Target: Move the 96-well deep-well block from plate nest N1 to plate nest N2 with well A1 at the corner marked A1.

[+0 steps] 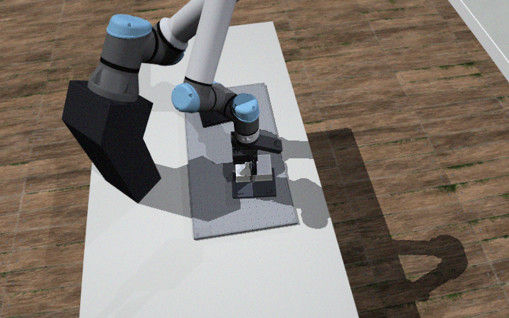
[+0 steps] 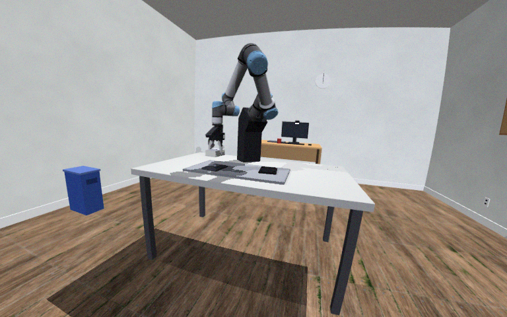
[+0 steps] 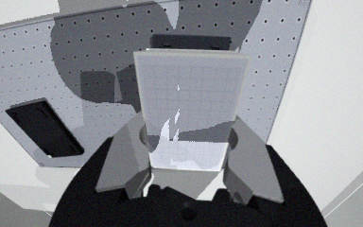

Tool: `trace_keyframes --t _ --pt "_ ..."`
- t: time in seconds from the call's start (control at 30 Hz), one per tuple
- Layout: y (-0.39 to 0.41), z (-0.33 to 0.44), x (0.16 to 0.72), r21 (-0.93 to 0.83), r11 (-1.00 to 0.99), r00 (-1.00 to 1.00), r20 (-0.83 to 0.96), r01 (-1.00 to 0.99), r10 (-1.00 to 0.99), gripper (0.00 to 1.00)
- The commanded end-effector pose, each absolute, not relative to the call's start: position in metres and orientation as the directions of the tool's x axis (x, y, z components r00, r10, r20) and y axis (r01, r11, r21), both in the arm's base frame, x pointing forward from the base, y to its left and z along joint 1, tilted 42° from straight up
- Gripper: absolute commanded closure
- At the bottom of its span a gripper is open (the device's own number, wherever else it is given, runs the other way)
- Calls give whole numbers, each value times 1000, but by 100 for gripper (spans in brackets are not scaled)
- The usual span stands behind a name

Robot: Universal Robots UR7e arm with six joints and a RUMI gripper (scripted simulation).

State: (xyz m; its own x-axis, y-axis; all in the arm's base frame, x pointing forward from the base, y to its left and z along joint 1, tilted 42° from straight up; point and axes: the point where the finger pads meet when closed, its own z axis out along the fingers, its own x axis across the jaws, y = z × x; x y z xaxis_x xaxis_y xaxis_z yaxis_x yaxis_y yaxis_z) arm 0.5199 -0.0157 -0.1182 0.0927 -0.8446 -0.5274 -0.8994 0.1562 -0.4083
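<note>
My gripper (image 1: pixel 246 169) is shut on the white 96-well deep-well block (image 1: pixel 258 170) and holds it a little above the black nest N1 (image 1: pixel 254 188). In the wrist view the block (image 3: pixel 189 101) sits between the two grey fingers, with nest N1 (image 3: pixel 191 42) dark beyond it and nest N2 (image 3: pixel 44 128) at the left. From the side, the block (image 2: pixel 212 152) hangs clear above nest N1 (image 2: pixel 214 167), and nest N2 (image 2: pixel 267 170) lies empty further along the plate. In the overhead view nest N2 (image 1: pixel 212 119) is partly hidden by the arm. I cannot make out the cut corner.
Both nests sit on a grey perforated baseplate (image 1: pixel 217 213) on the white table. The arm's black pedestal (image 1: pixel 109 138) stands beside the plate. A blue bin (image 2: pixel 83 189) stands on the floor, and a desk with a monitor (image 2: pixel 294 143) is against the far wall.
</note>
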Motion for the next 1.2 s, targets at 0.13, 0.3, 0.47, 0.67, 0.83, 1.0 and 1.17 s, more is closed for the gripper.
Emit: trace_keyframes --t 0.13,0.3,0.47,0.67,0.83,1.0,1.17 --pt "3 -110 511 -513 -30 285 -426 -858 -859 100" --pt "11 -107 507 -513 -30 285 -426 -858 -859 100" --pt "25 -101 500 -513 -30 285 -426 -858 -859 100" --pt "42 -94 492 -513 -30 285 -426 -858 -859 100" --pt "54 -89 487 -513 -30 285 -426 -858 -859 100" --pt "65 -84 482 -513 -30 285 -426 -858 -859 100" --pt "79 -78 475 -513 -30 285 -426 -858 -859 100"
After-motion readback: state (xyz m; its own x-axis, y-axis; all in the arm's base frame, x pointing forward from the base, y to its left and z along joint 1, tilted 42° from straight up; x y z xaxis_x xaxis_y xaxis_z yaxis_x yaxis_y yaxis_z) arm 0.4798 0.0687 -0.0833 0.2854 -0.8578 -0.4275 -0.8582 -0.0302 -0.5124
